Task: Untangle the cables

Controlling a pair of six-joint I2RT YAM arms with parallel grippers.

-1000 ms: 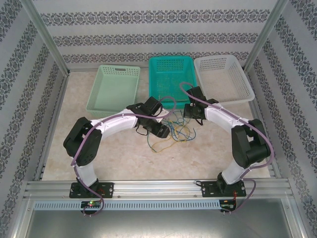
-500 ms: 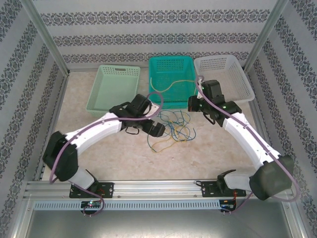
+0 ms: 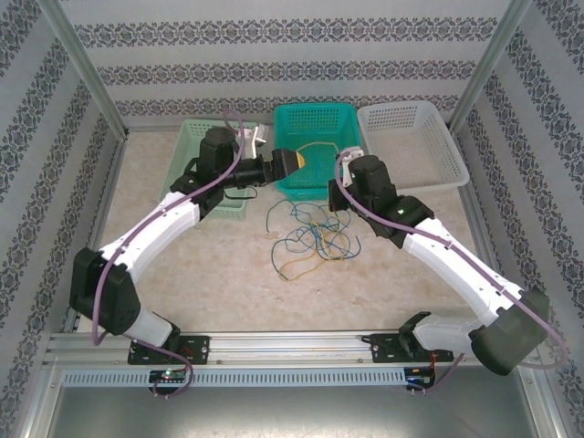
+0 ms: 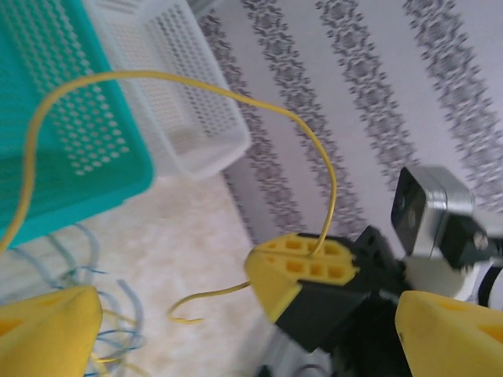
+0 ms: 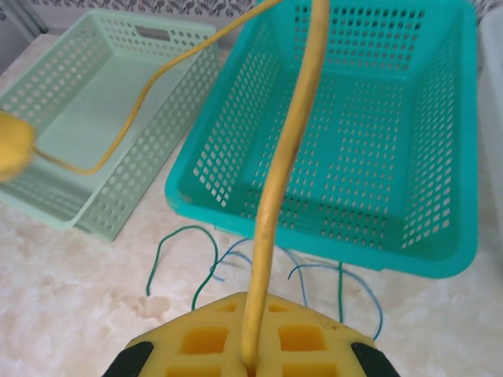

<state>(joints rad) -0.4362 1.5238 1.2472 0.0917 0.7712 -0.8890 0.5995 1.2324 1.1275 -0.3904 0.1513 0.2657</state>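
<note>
The right jaws were pressed together on a yellow cable, which rose from between their yellow pads and climbed over the near rim of the teal basket. In the left wrist view the same cable looped up in front of the teal basket and the white basket and came down into the right jaws, its loose end curling out just below them. The left jaws stood spread wide, their yellow fingertips well apart at the bottom corners of that view, with nothing pinched between them. From above, the left arm reached across the light green basket with its jaws at the teal basket's near left corner, facing the right jaws across the arc of yellow cable. The other cables, blue, dark green and yellow, lay in a loose tangle on the bench, just in front of the teal basket and between the two arms.
</note>
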